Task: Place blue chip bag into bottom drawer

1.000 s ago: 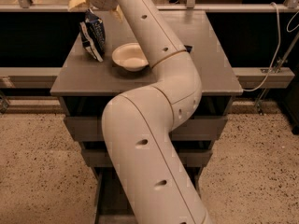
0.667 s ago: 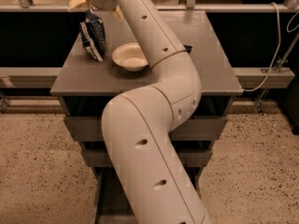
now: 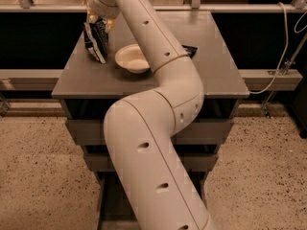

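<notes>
One blue chip bag [image 3: 96, 43] stands upright, top between my closing fingers, beside the bowl [image 3: 133, 59] on the grey counter [image 3: 216, 66].

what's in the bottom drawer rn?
The bottom drawer shows one bare strip of floor left of the arm, which covers the rest. The blue chip bag is up at the cabinet top, hand at its upper end.

This looks like a robot test lab rather than a home. A bare speckled terrazzo floor [image 3: 38, 166] shows at 8 o'clock, and a plain grey wooden drawer cabinet [image 3: 216, 66] stands alone at the centre. A loose white cable [image 3: 283, 42] hangs by a pale wall rail [image 3: 273, 75] at 3 o'clock. A cream robot arm [image 3: 153, 166] reaches up, its gripper [image 3: 97, 22] at 11 o'clock over the cabinet's top.
</notes>
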`<state>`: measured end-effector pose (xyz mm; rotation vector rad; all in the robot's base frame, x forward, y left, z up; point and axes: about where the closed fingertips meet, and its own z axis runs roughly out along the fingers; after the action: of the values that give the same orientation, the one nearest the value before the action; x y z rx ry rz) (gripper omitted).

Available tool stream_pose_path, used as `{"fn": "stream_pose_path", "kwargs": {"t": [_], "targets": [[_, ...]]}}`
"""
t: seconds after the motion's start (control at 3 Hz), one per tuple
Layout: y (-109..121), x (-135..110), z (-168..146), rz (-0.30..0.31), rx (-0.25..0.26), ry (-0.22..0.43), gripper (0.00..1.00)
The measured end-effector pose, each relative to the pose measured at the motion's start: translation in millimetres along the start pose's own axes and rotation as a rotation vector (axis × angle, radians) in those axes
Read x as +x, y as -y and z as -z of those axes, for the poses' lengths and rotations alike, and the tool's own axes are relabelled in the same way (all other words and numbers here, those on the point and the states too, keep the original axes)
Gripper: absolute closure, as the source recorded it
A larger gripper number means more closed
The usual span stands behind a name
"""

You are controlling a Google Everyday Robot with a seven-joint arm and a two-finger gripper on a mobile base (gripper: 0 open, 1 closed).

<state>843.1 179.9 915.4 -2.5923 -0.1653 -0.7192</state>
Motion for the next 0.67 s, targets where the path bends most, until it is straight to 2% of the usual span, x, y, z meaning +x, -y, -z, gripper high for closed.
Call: {"fn": "stream_pose_path", "kwargs": {"t": [0.33, 0.67], "targets": [[3, -14, 1, -0.012, -0.002, 0.053, 0.74], [19, -15, 28, -0.012, 0.044, 0.058, 0.96]]}}
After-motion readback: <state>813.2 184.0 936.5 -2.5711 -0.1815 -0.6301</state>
